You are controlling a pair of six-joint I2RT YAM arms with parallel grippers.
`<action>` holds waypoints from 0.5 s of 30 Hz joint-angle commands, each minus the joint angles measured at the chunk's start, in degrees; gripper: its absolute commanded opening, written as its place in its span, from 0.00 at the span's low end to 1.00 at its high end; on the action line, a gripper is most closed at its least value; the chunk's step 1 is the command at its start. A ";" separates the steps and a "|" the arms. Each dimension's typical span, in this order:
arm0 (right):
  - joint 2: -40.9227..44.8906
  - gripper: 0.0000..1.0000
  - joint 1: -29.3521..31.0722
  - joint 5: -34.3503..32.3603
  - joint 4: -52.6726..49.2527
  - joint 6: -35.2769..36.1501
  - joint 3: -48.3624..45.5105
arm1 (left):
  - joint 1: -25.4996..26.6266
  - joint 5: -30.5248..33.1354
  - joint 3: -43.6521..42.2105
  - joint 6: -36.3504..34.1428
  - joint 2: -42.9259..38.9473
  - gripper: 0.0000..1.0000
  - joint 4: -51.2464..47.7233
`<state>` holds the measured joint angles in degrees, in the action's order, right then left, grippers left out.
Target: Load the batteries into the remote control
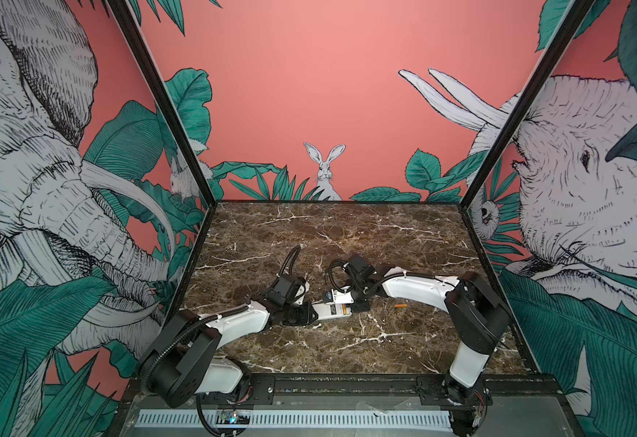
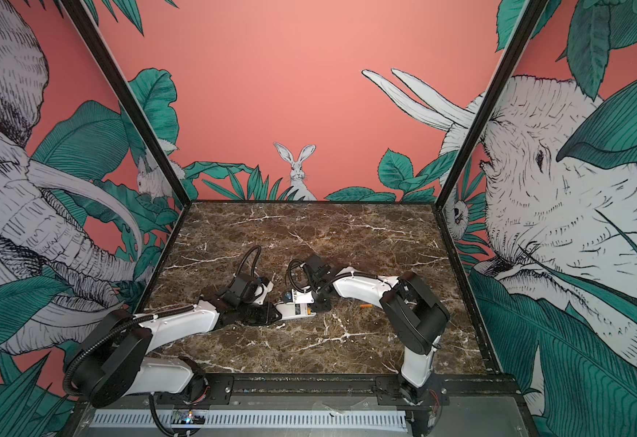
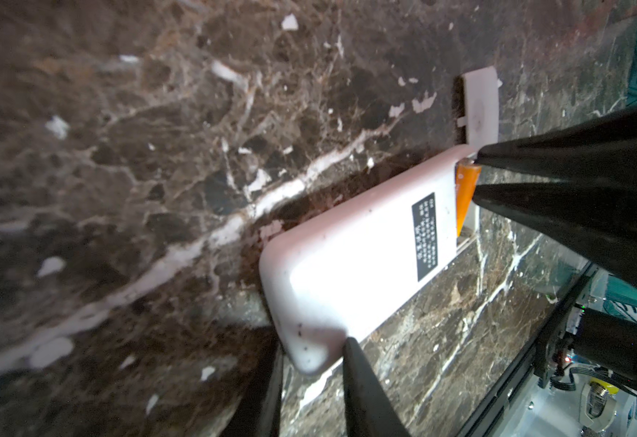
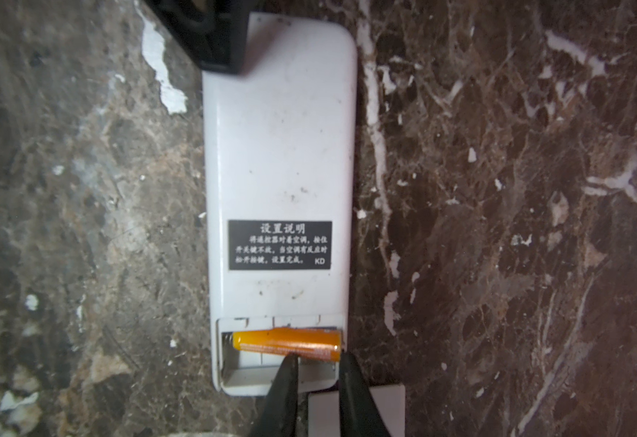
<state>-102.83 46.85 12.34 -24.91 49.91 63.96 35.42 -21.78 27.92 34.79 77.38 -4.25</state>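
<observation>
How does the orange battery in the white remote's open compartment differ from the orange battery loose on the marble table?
The orange cylindrical compartment battery lies crosswise in the white rectangular remote control, at the tips of the right gripper. The orange loose battery lies on the brown marble table, apart from the remote and untouched. Both share colour and slim shape.

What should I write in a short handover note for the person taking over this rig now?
Left gripper: shut on the white rectangular plastic remote control, at the end opposite its open compartment. The remote lies back-up on the brown marble table.
Right gripper: jaws slightly apart, tips against the orange cylindrical battery in the compartment.
Done: small flat white cover off, lying beside the remote; one battery in its slot, seating unclear.
To do: load the second orange battery, loose on the table; refit the cover.
</observation>
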 commanded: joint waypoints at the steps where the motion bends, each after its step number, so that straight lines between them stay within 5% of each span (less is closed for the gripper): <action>1: -4.02 0.17 2.87 4.26 -2.31 0.17 -0.81 | -0.09 1.57 -1.42 0.20 1.65 0.28 2.44; 15: -7.30 0.11 4.39 3.36 -4.89 -0.80 1.36 | -0.09 1.69 -2.00 0.52 0.76 0.28 2.74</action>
<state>-105.43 49.17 11.49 -27.24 49.43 67.16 35.16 -22.06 27.27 35.16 77.28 -3.05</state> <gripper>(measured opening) 0.114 0.282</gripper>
